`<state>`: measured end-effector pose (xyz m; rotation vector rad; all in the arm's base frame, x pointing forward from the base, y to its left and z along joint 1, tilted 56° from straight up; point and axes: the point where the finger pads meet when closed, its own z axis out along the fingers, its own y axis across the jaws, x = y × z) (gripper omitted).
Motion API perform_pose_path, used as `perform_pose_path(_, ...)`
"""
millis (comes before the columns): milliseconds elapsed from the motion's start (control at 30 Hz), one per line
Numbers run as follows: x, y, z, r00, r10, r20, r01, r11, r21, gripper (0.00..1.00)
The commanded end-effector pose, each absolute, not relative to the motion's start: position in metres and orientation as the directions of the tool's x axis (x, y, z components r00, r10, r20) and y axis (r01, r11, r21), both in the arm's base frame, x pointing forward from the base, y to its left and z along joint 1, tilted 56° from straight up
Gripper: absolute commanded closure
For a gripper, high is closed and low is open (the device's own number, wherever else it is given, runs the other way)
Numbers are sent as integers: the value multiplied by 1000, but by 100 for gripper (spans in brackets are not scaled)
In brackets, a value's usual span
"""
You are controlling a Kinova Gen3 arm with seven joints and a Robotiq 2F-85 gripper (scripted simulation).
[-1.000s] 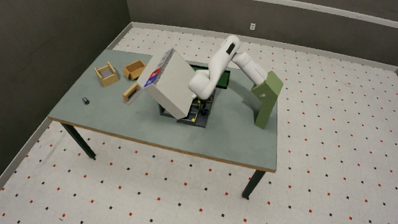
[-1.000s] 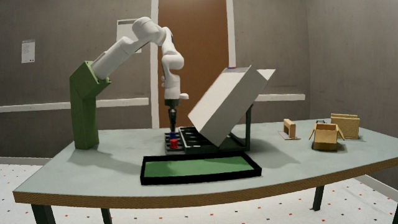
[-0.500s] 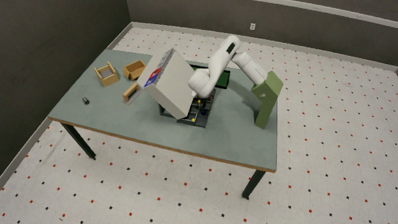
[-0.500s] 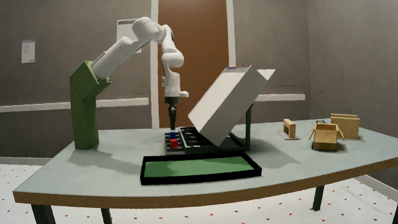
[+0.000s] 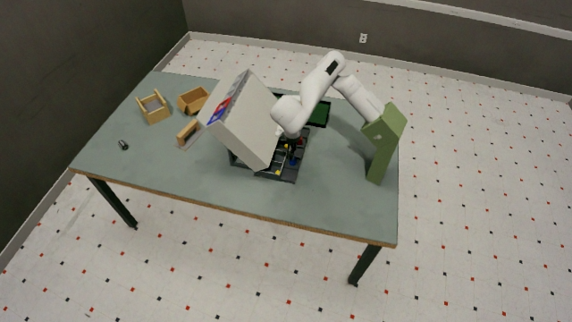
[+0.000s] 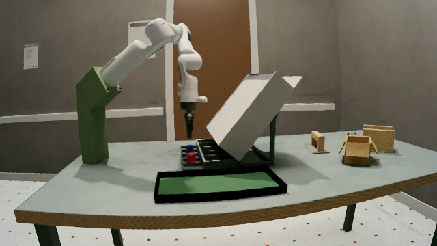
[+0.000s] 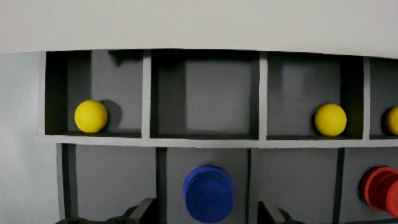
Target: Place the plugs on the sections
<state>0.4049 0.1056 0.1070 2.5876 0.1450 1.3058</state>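
Top view: arm (image 5: 308,96) reaches over the sectioned tray (image 5: 299,154). Exterior view: gripper (image 6: 188,128), part-open and empty, hangs above blue plug (image 6: 189,148) and red plug (image 6: 190,157). Wrist view: yellow marbles (image 7: 91,116) mark pipe ends.

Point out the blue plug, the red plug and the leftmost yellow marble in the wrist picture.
blue plug (image 7: 208,193), wrist view, middle of its round top.
red plug (image 7: 382,187), wrist view, visible left part of its top.
leftmost yellow marble (image 7: 91,116), wrist view, centre of the ball.
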Motion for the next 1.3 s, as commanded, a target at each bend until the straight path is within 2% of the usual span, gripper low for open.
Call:
perform_pose_path(0, 388, 109, 118, 596, 195, 779, -19, -967, 256, 35)
perform_pose_path(533, 388, 109, 118, 596, 195, 779, -19, -967, 256, 35)
perform_pose_path(567, 348, 116, 145, 606, 192, 772, -33, -963, 266, 35)
perform_pose_path(1267, 349, 115, 145, 573, 199, 795, 6, -971, 238, 35)
